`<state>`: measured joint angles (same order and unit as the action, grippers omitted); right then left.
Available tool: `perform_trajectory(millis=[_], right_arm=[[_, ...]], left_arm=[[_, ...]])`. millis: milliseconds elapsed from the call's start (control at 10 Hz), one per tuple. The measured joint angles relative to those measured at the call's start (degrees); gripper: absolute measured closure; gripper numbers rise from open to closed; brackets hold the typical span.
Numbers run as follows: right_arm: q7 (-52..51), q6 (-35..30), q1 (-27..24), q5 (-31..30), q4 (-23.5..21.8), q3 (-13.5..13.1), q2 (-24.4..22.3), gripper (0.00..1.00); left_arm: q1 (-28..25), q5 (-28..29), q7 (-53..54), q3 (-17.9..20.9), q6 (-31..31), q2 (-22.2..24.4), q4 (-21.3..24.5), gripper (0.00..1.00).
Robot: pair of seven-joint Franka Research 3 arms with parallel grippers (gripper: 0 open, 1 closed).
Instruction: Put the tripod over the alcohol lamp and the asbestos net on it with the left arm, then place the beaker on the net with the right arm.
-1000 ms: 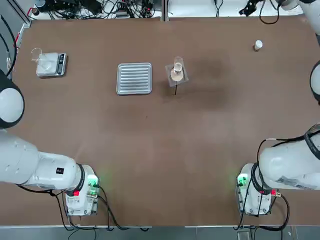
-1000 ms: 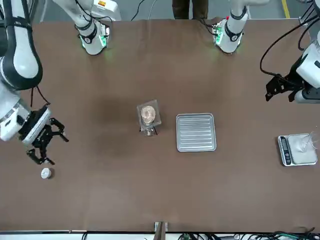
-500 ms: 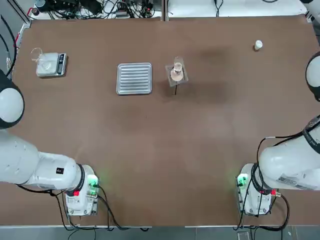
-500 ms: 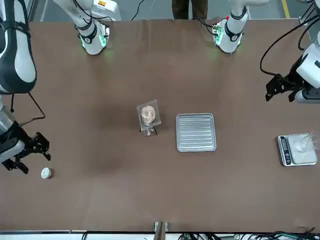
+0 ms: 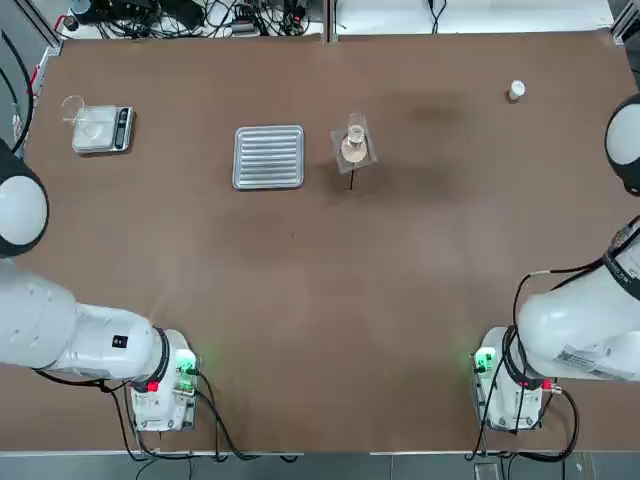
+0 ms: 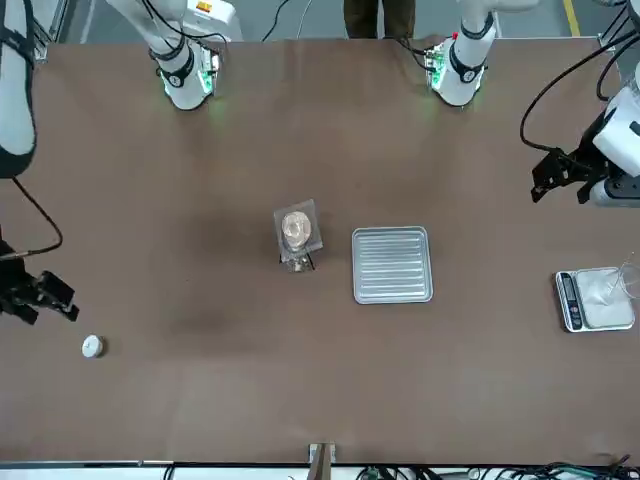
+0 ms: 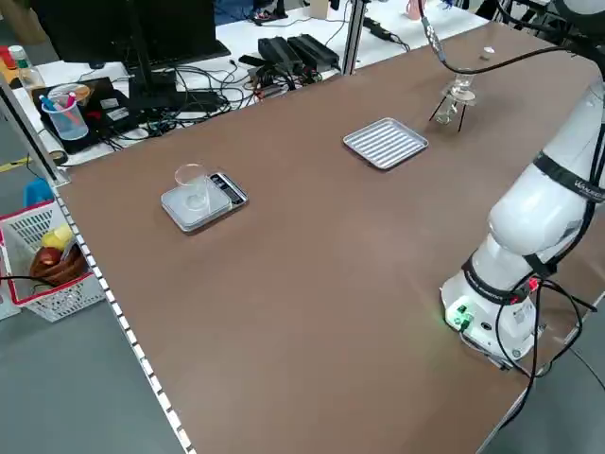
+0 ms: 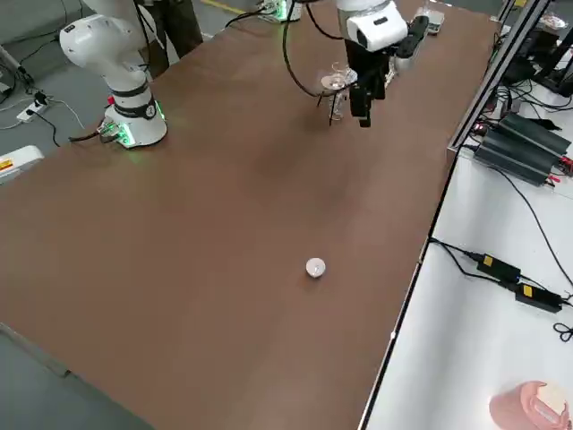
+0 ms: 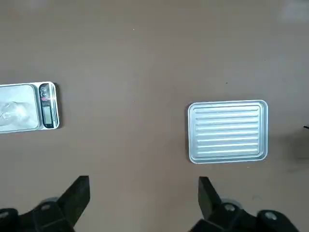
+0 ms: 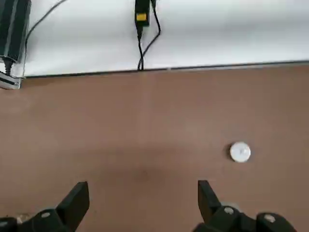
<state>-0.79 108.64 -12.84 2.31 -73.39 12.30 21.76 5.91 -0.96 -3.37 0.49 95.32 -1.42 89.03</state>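
1. Right gripper (image 6: 38, 297) hangs wide open and empty, near the small white capped bottle (image 6: 92, 346), well apart from the beaker (image 5: 355, 131)
2. The beaker stands on the scale
3. Left gripper (image 6: 560, 177) is wide open, near the scale (image 6: 594, 299)

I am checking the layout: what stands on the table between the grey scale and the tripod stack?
In the top view, only the ribbed silver tray lies between the scale and the tripod stack.

You cannot make out the alcohol lamp (image 6: 297, 258) under the asbestos net (image 6: 297, 230); the stack is too small. The right gripper (image 6: 38, 296) is cut off at the tabletop's side edge in the front view.
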Motion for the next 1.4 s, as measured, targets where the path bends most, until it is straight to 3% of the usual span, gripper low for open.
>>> perform_trajectory(millis=[400, 700, 1000, 1200, 1400], right_arm=[[1.34, -3.68, 0.04, -0.83, 1.80, 0.07, -0.04, 0.00], [1.35, -6.16, 1.05, -6.75, 1.88, -0.50, -0.51, 0.00], [1.68, -8.85, 5.51, -6.86, -0.05, -4.78, -4.36, 0.00], [2.23, -9.46, 10.19, -5.58, -4.57, -10.02, -9.32, 0.00], [2.86, -9.91, 11.47, -5.21, -8.12, -11.08, -13.55, 0.00]], left_arm=[[0.00, 0.00, 0.00, 0.00, 0.00, 0.00, 0.00, 0.01], [0.00, 0.00, 0.00, 0.00, 0.00, 0.00, 0.00, 0.01], [0.00, 0.00, 0.00, 0.00, -0.01, 0.00, 0.00, 0.00], [0.01, 0.00, 0.00, -0.01, -0.01, 0.00, 0.00, 0.01], [0.04, 0.00, 0.00, -0.04, -0.01, 0.00, 0.00, 0.00]])
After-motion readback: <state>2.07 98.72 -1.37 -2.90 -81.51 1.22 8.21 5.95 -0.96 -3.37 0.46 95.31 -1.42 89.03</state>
